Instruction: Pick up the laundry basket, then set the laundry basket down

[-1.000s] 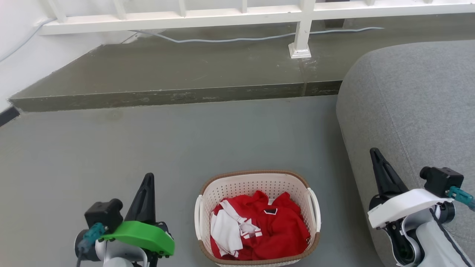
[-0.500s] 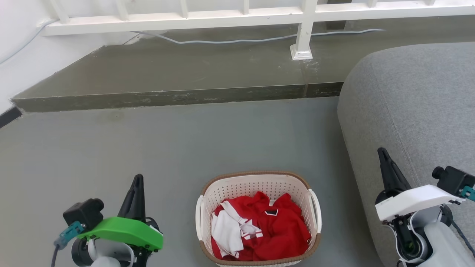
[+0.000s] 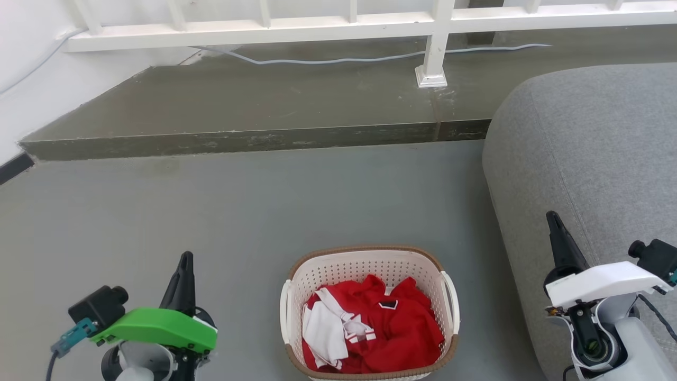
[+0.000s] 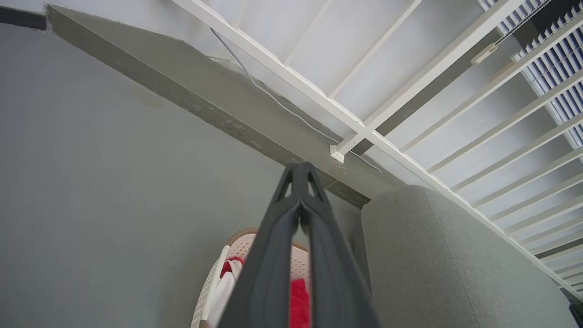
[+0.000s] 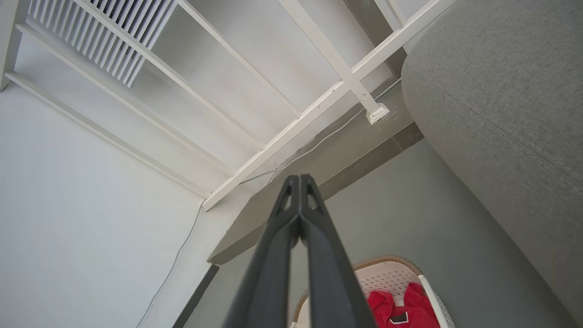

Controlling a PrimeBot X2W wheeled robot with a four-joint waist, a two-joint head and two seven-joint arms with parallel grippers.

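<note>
Grey floor (image 3: 222, 211) all around, with a raised step (image 3: 254, 140) and a white railing (image 3: 338, 24) at the back. So the laundry basket (image 3: 365, 267) sits on the floor between my two arms, low in the head view, with red and white clothes (image 3: 394, 330) piled inside. My left gripper (image 3: 186, 256) is off to its left, fingers pressed together, holding nothing. My right gripper (image 3: 553, 217) is the same, closed and empty, over by the grey sofa (image 3: 592, 148). Neither one touches the basket.

I find no writing, number or brand I can read; the dark patch (image 3: 387, 304) on the red shirt (image 3: 407, 333) in the laundry basket (image 3: 349, 267) is too small
</note>
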